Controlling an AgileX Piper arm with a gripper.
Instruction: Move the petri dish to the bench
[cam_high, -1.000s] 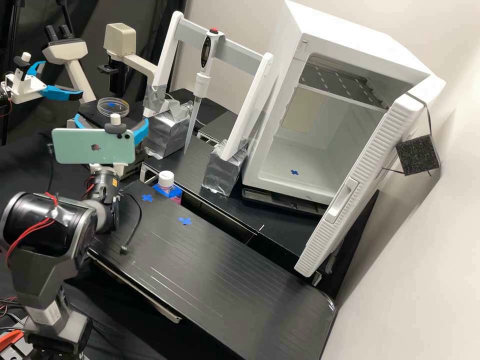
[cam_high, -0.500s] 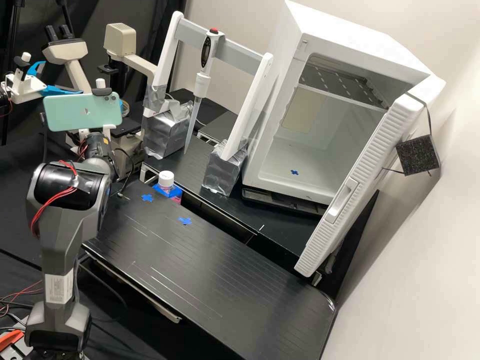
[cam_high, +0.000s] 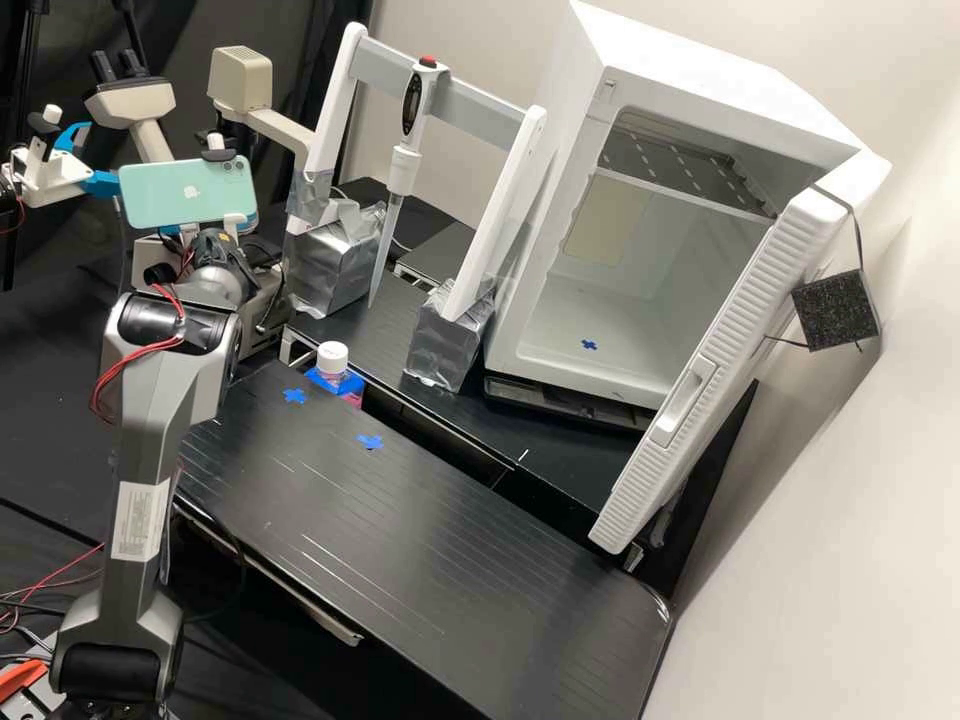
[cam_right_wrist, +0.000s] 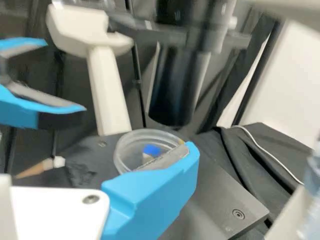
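Lab bench (cam_high: 450, 560), black, running from ctr L to lower R of the high view. White cabinet (cam_high: 700, 85), upper R, door ajar; shelf in its upper part, blue cross on its floor. Robot arm (cam_high: 150, 430), dk grey, rising along the L side from lower L. Rack (cam_high: 455, 105), upper ctr: two white uprights w/ grey crossbar, feet in silver-wrapped blocks; pipette (cam_high: 412, 100) hung vert., tip down, btwn them. Microscope (cam_high: 240, 80), cream & black, upper L. Second arm's gripper (cam_high: 45, 178), white w/ blue fingers, far upper L. Phone (cam_high: 188, 192), mint green, upper L, at the arm's far end, partly hiding the end effector (cam_high: 242, 225). End effector spread: blue shows at both sides of the phone, & in the wrist view one finger's grey pad (cam_right_wrist: 167, 156) lies exposed, nothing pinched. Petri dish (cam_right_wrist: 131, 142), clear, on the dk platform (cam_right_wrist: 215, 205) below the microscope's black column; blue mark within its outline, near rim partly behind the finger; contact w/ finger unclear. Bottle (cam_high: 332, 358), white cap, pink contents, just beside the bench's back edge, ctr L. Two blue crosses (cam_high: 370, 441), smallest, on the bench, ctr L.
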